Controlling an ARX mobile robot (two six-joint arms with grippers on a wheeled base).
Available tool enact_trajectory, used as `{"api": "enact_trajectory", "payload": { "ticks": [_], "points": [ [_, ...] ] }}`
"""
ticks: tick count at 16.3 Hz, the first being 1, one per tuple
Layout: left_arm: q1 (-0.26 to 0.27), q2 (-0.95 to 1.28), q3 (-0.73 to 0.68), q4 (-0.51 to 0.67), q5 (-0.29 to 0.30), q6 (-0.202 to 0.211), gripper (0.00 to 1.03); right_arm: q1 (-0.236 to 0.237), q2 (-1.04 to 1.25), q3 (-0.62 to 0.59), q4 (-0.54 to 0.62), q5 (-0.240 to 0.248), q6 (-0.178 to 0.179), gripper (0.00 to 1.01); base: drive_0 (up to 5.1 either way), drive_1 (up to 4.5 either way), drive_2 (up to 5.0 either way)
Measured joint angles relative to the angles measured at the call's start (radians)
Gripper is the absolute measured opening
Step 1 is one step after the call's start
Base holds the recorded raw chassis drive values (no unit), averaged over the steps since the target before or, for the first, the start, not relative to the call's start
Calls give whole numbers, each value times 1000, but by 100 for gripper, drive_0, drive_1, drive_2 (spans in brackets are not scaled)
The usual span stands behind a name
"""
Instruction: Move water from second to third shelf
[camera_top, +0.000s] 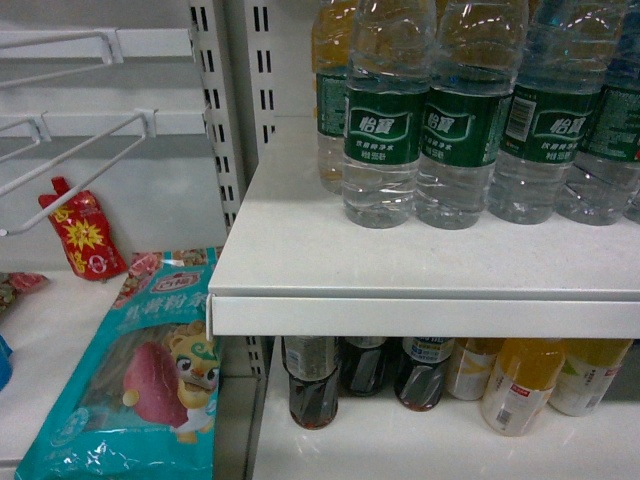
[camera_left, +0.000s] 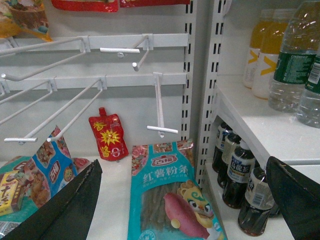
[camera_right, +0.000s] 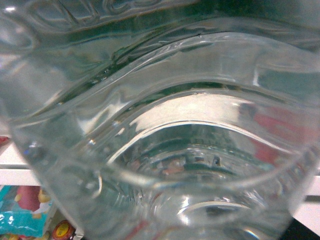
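Note:
Several water bottles (camera_top: 387, 120) with green labels stand in a row on a white shelf (camera_top: 400, 265) in the head view, and they show again at the right edge (camera_left: 295, 60) of the left wrist view. One clear ribbed water bottle (camera_right: 165, 125) fills the whole right wrist view, pressed close to the camera, and it hides my right gripper's fingers. Neither arm shows in the head view. My left gripper (camera_left: 184, 162) hangs open and holds nothing, in front of the lower shelf bay over a teal snack packet (camera_left: 172, 195).
Dark cola bottles (camera_top: 312, 385) and orange drink bottles (camera_top: 520, 385) stand on the shelf below. In the left bay are white wire hooks (camera_top: 90, 150), a red pouch (camera_top: 85, 235) and the teal packet (camera_top: 140, 380). A slotted upright (camera_left: 202, 90) divides the bays.

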Motion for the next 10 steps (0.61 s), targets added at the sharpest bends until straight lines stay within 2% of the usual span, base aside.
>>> {"api": "enact_trajectory", "payload": {
  "ticks": [3,6,10],
  "points": [
    [0,0,0,0,0,0,98,58,141,50,81,-29,5,41,0,0,0],
    [0,0,0,0,0,0,98,99,350,99,169,-34,34,41,0,0,0],
    [0,0,0,0,0,0,98,138,541,209,275,17,36,41,0,0,0]
  ]
}}
